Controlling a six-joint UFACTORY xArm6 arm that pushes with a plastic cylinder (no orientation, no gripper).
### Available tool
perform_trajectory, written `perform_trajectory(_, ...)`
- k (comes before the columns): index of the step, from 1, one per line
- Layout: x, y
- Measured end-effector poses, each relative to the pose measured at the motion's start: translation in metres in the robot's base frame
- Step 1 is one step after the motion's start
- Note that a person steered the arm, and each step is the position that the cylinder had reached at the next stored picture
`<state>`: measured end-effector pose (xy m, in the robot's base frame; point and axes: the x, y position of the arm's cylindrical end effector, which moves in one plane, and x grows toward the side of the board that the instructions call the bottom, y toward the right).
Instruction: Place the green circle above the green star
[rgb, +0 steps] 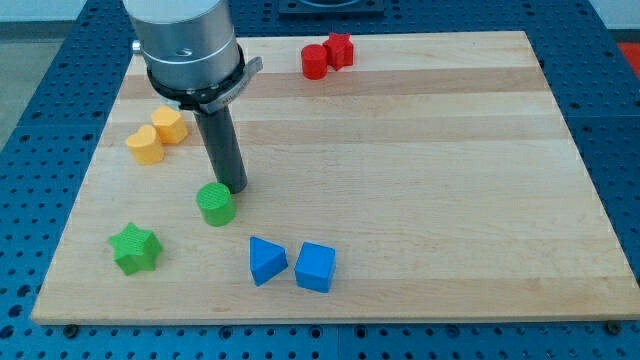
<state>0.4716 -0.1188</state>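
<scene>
The green circle (216, 204) lies on the wooden board (420, 150) at the lower left. The green star (135, 248) lies below and to the left of it, near the board's left edge. My tip (233, 186) is at the end of the dark rod, touching or almost touching the green circle's upper right side.
Two yellow blocks (146, 144) (169, 125) lie at the left, above the green circle. A red cylinder (314, 61) and a red star-like block (339, 49) sit together at the top. A blue triangle (266, 260) and a blue cube (315, 266) lie at the bottom.
</scene>
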Motion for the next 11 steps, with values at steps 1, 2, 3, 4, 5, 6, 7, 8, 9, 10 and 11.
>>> perform_trajectory(1, 0.007, 0.0)
perform_trajectory(2, 0.014, 0.0)
perform_trajectory(3, 0.015, 0.0)
perform_trajectory(4, 0.017, 0.0)
perform_trajectory(5, 0.021, 0.011)
perform_trajectory(6, 0.024, 0.02)
perform_trajectory(7, 0.024, 0.02)
perform_trajectory(8, 0.027, 0.018)
perform_trajectory(9, 0.038, 0.009)
perform_trajectory(10, 0.042, -0.012)
perform_trajectory(11, 0.044, -0.042)
